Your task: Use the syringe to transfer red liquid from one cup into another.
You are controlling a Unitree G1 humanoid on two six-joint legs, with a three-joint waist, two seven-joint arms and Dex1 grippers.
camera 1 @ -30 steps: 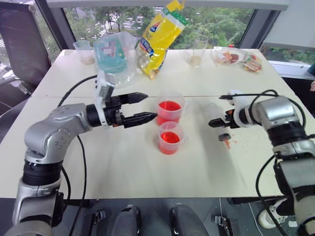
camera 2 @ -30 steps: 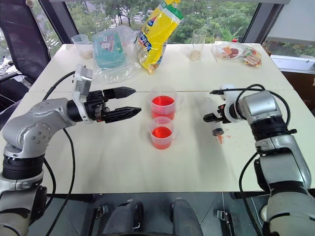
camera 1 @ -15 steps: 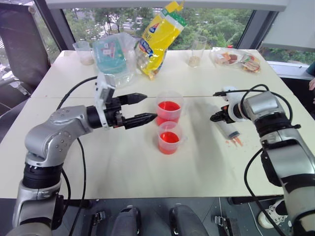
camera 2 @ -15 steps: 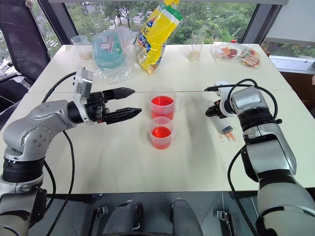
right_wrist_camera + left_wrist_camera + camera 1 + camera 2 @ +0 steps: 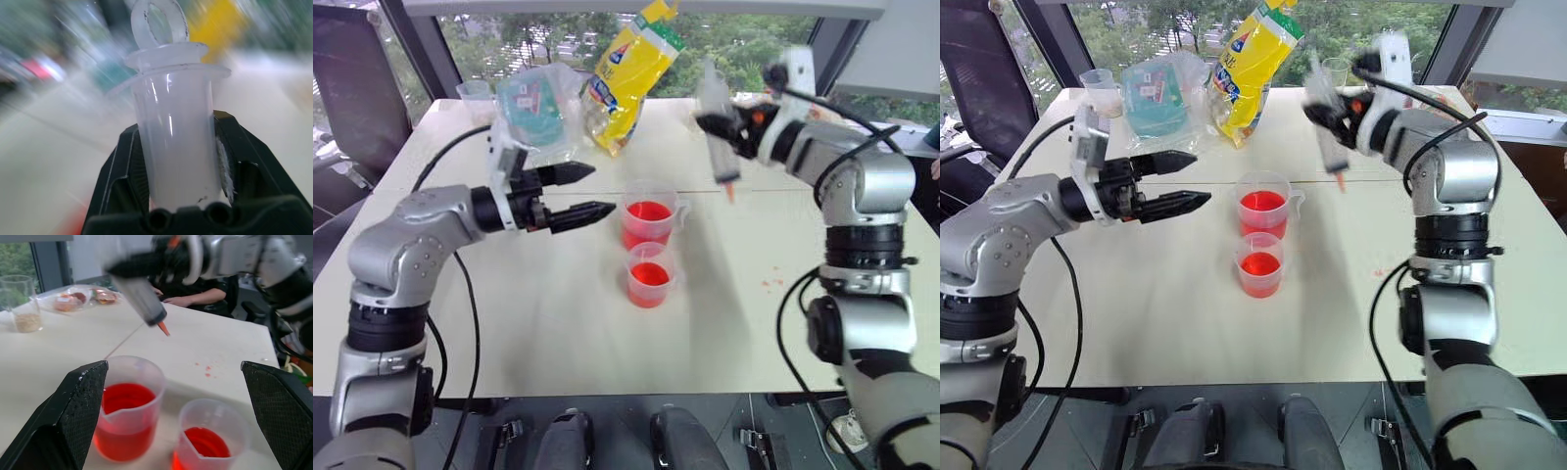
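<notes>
My right gripper (image 5: 713, 122) is shut on the syringe (image 5: 723, 162) and holds it in the air. Its red-stained tip points down, above and to the right of the cups. In the right wrist view the clear barrel (image 5: 176, 142) stands between the black fingers (image 5: 124, 171), ring end up. The taller, wider cup (image 5: 649, 220) holds red liquid (image 5: 124, 404). The shorter cup (image 5: 650, 276) stands just in front of it, also with red liquid. My left gripper (image 5: 602, 188) hovers open, left of the taller cup, pointing at it with nothing between its fingers.
At the back of the table (image 5: 558, 333) stand a yellow bag (image 5: 631, 73), a clear bag with a teal pack (image 5: 538, 108), a small cup (image 5: 480, 103), a glass with grains (image 5: 705, 98) and snack packets (image 5: 788, 117). Red drops (image 5: 769, 284) stain the table at right. A person (image 5: 205, 289) sits beyond.
My right gripper closed on the syringe lying on the table, then lifted it high and swung it left toward the cups. The left gripper rose slightly and stayed open.
</notes>
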